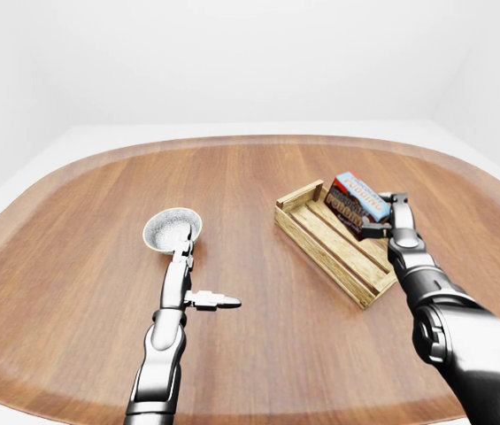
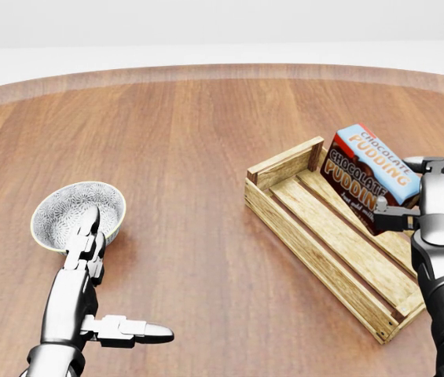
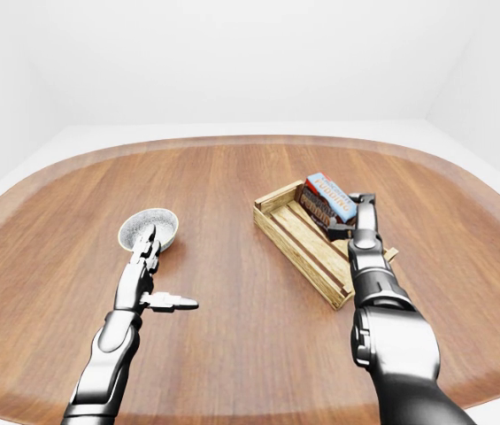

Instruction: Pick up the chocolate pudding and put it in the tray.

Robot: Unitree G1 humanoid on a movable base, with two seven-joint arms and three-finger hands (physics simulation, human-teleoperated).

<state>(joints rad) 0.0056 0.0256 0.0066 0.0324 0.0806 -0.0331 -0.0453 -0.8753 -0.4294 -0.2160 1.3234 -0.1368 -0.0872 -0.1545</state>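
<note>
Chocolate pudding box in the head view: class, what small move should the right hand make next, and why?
Probably lower it a little, then open the fingers. The right hand grips the brown-and-blue chocolate pudding box, which is tilted over the slatted wooden tray, apparently not yet lying flat.

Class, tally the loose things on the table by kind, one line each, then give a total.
Pudding box: 1
Wooden tray: 1
Patterned bowl: 1
Total: 3
</note>
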